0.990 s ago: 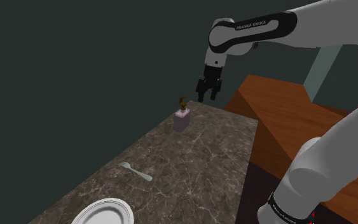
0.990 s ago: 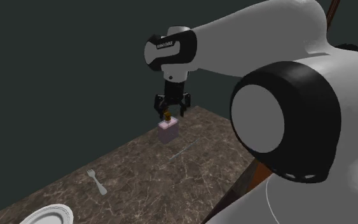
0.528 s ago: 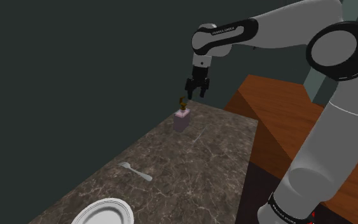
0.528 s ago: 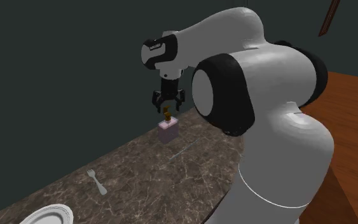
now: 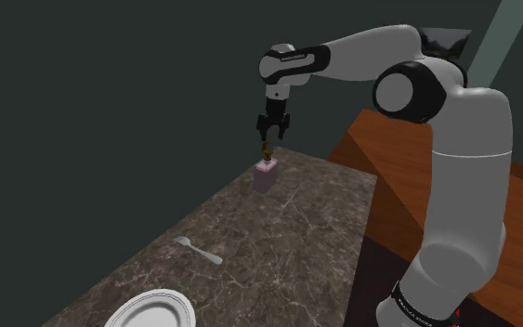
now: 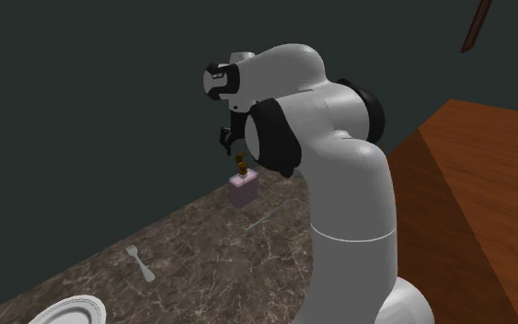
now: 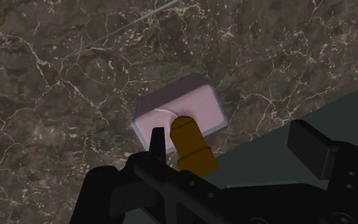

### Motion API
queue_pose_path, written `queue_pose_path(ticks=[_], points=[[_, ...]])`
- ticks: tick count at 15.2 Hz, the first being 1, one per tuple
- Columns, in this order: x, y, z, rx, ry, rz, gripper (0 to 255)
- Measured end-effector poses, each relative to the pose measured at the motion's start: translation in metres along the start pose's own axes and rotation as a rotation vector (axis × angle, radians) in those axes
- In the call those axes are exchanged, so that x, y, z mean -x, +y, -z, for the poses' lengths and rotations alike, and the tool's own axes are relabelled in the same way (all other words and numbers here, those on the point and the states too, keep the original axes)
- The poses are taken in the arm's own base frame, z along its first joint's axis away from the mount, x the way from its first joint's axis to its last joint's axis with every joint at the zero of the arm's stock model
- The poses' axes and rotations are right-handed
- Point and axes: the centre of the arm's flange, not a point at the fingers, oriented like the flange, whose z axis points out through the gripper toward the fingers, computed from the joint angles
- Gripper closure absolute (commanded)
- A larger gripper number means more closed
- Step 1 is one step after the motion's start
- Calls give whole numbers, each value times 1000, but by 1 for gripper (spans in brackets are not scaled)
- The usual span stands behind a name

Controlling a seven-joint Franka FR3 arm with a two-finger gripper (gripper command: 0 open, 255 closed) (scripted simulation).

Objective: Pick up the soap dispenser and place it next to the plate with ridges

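The black two-finger gripper hangs directly above the small pale-pink square soap dispenser with a brown-gold pump. The dispenser stands upright at the far end of the dark brown marble-patterned counter, just beside the counter's edge toward the dark wall. In the wrist view the fingers are spread apart and clasp nothing. The pump head lies between them, but much closer to one finger than to the other.

This offset is, in my judgement, the main danger. If the hand descends as it is, the near finger may strike the pump and tip the dispenser over, or push it to the edge. A grip on the narrow pump alone may also slip, so the wider body looks safer.

The white round plate with a ridged rim sits at the near end, well apart from the dispenser, with a small grey utensil between them. A low carry could knock this utensil.
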Motion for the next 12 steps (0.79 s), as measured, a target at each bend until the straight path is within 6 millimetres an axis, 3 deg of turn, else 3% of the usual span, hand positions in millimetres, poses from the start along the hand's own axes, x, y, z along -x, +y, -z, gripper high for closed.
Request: queue_pose_path(ticks=[3,5,12], points=[[-36,7,-9,9,-7,-10,0],[-50,11,-16,12,-10,-13,0],[-56,12,-49,13,-10,-14,0]])
